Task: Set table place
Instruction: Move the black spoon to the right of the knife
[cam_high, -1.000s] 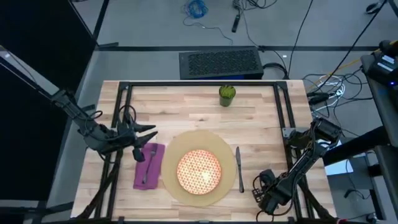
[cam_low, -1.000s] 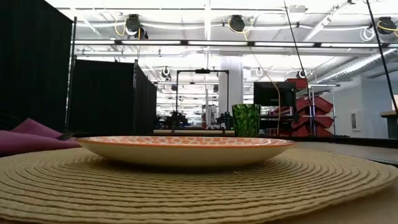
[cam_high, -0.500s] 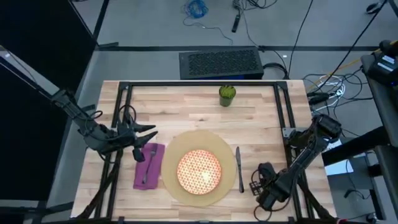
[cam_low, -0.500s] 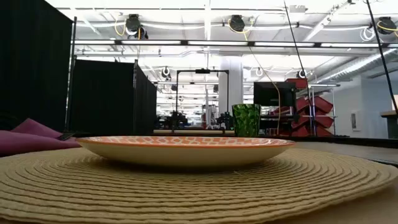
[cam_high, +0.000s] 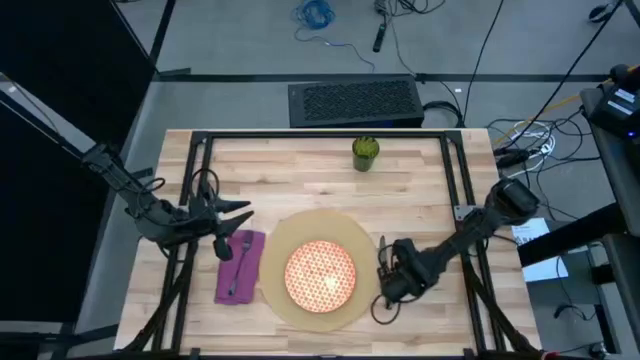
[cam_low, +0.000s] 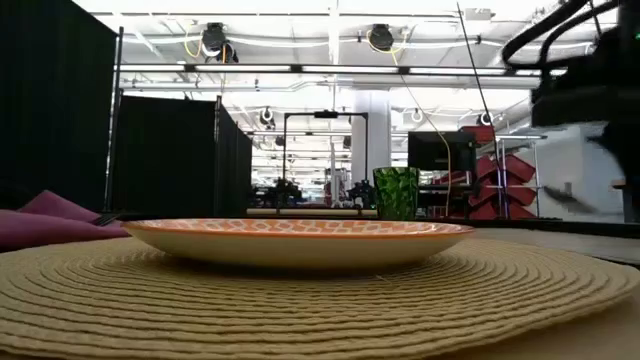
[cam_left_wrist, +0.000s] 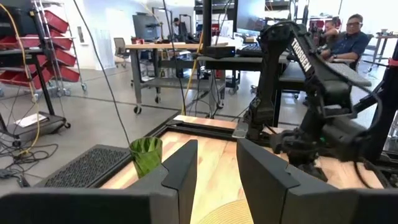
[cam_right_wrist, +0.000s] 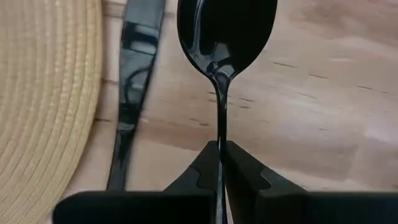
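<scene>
Right wrist view: right pincer (cam_right_wrist: 219, 163) clamps black metal spoon (cam_right_wrist: 224, 37) above pale wooden tabletop (cam_right_wrist: 323, 93), just beside black knife (cam_right_wrist: 134, 81) flanking round tan woven mat (cam_right_wrist: 43, 93). Advice: lower spoon parallel, clear of knife. Left pincer (cam_high: 238, 222) waits, spread.

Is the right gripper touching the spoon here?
Touching. The right wrist view shows the right gripper pinching the spoon by its handle between its fingertips.

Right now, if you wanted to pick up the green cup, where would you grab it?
Probably mid-height on the side wall of the green cup, coming in level from the bare middle of the table. It stands upright and alone near the far edge, so a pincer could close on both sides without bumping anything.
</scene>
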